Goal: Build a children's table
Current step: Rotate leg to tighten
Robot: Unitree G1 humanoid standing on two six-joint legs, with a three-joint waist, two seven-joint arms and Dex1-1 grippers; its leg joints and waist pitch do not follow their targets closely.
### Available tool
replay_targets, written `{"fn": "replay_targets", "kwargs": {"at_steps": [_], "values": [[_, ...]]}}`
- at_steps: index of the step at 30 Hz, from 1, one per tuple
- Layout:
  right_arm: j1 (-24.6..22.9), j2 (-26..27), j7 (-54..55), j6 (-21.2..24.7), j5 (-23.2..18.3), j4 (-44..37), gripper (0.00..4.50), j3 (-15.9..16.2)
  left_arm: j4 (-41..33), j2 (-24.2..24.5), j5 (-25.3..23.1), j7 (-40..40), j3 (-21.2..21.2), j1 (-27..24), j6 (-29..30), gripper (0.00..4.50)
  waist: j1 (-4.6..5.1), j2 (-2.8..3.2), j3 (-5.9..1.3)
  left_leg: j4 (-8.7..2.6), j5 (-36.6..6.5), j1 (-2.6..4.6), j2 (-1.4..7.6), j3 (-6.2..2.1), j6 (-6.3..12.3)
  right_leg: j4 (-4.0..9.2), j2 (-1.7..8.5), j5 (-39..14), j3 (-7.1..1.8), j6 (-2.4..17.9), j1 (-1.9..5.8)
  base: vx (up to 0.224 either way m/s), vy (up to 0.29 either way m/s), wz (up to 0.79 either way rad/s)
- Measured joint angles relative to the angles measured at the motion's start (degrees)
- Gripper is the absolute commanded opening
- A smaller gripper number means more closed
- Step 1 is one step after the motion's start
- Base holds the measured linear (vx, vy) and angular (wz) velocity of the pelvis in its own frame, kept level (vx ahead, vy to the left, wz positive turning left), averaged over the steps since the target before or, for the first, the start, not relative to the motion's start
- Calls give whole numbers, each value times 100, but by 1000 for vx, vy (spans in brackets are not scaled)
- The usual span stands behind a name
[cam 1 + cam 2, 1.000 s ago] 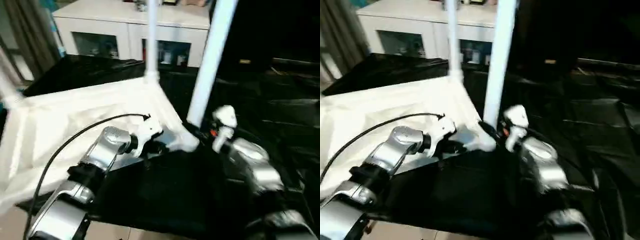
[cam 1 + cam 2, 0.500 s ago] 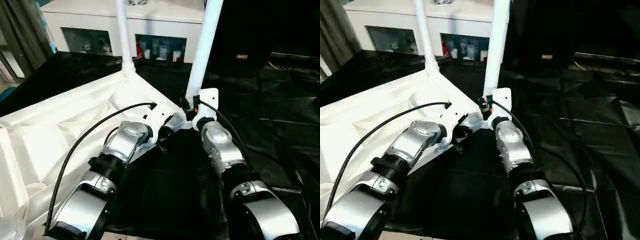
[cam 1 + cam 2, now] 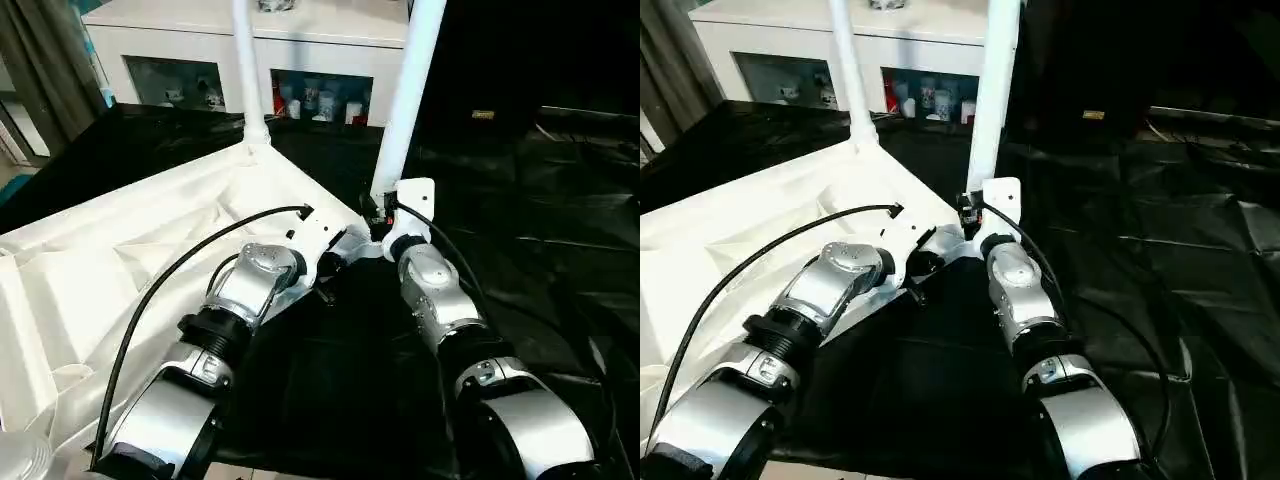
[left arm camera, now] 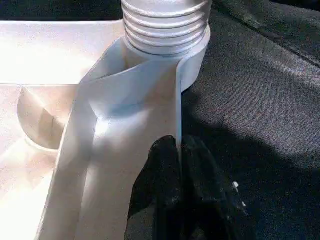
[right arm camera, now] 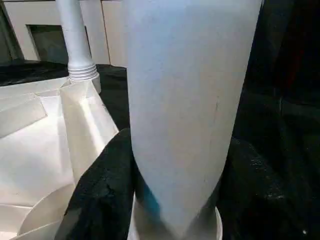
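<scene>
Two silver forearms nearest the camera, reaching forward over black sheeting [image 3: 540, 250] toward the near corner of the upturned table top [image 3: 110, 260]. Left gripper [image 4: 179, 150] pressed together, pinching the thin upright rim wall of the table top just beside the corner socket [image 4: 192, 65]; one black finger on each face of the wall in the left wrist view. Black cable [image 3: 170, 275] arcing from the left wrist back along the forearm. Right gripper [image 5: 175, 165] half spread, clamped around the base of the near leg [image 3: 408, 95], black fingers [image 5: 102, 190] on both sides of the white shaft, just above the socket. Near leg standing upright in that corner socket, tilted slightly, top cut off by the frame edge. Ribbed threaded collar of the leg [image 4: 165, 25] seated in the socket, ridges still exposed above the socket mouth. Table top lying underside up, white ribs and walls facing the camera, spreading out to the left side of the scene, resting on the black sheeting. Farther along the edge, second leg [image 3: 246, 65] standing upright in the next corner socket, its ribbed collar [image 5: 82, 72] visible at the base. Beyond that, white cabinet [image 3: 200, 40] with glass doors against the back, small items behind the glass, too small to identify. Dark curtain [image 3: 40, 70] at far left.
</scene>
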State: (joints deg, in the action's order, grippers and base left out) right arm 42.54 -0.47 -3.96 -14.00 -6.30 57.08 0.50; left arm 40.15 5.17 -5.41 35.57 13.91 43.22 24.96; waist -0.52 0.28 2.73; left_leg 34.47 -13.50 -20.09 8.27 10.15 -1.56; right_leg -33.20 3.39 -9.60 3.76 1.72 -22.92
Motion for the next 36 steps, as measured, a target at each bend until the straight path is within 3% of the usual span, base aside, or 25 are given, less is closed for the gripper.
{"fn": "replay_targets", "kwargs": {"at_steps": [5, 7, 18, 30, 36], "values": [[6, 3, -24, -52, 18, 40, 187, -14, 1, 4, 3, 2, 0, 0, -3, 0, 1, 0, 0, 0, 0, 0, 0, 0, 0, 0, 0, 0, 0, 0, 0, 0, 0, 0], [7, 3, -49, -69, 14, 52, 243, -34, 2, 4, 3, 3, 0, 0, -7, 0, 1, 0, 0, 0, 0, 0, 0, 0, 0, 0, 0, 0, 0, 0, 0, 0, 0, 0], [-63, -31, -617, -17, -284, 441, 333, -436, -5, 4, 63, 199, 16, 19, -151, 0, -116, 54, 34, -1, 19, -5, 9, 7, 33, 3, 2, 1, 11, 2, -23, 0, 0, 0], [-322, -250, -1705, -163, -330, 193, 436, -431, -54, 122, 66, 458, 78, 17, -277, 0, -167, 86, 56, 0, 24, -28, 14, 7, 41, -2, 2, 0, 20, 2, -40, 0, 0, 0], [-608, -481, -2224, -171, -344, -261, 436, -353, -96, 167, 68, 586, 121, 8, -296, 0, -223, 85, 58, 4, 26, -36, 15, 8, 44, -4, 2, 0, 21, 3, -46, 0, 0, 0]]}}
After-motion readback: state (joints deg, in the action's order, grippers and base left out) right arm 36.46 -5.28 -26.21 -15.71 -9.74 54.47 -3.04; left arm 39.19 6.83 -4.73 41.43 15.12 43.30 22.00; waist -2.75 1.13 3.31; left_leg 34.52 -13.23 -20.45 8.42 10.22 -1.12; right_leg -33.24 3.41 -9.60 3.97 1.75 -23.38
